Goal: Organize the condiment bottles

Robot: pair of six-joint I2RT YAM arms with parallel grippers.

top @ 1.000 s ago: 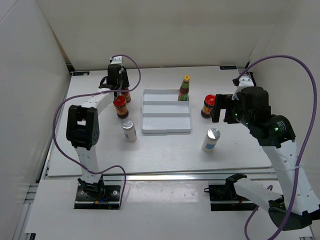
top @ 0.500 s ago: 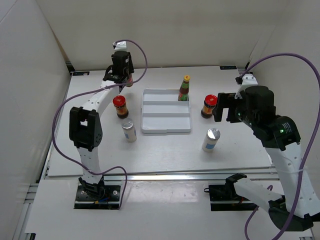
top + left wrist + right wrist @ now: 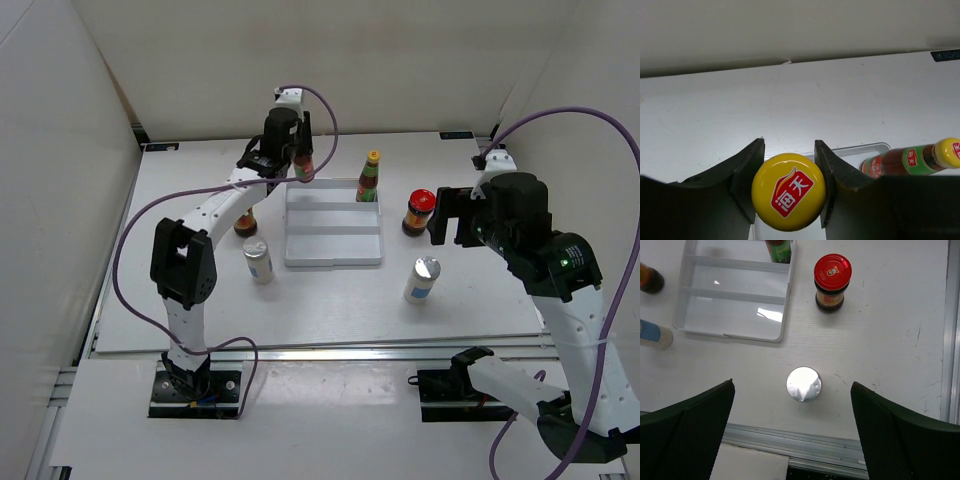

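My left gripper (image 3: 301,160) is shut on a slim yellow-capped sauce bottle (image 3: 788,198) and holds it in the air over the back left corner of the white stepped tray (image 3: 330,262). The second sauce bottle (image 3: 369,177) stands in the tray's back right. One red-lidded jar (image 3: 419,212) stands right of the tray. The other jar (image 3: 245,226) is left of the tray, partly hidden by my left arm. One silver-topped shaker (image 3: 259,262) stands front left of the tray. The other shaker (image 3: 803,384) stands below my right gripper (image 3: 792,385), which is open and high above it.
The white walls stand close behind and on both sides. The metal rail (image 3: 840,452) runs along the table's near edge, just in front of the right shaker. My left arm's purple cable (image 3: 130,250) loops over the left of the table.
My left gripper has lifted the sauce bottle from beside the left jar and carried it right, to the tray's back left corner. My right arm has barely moved.
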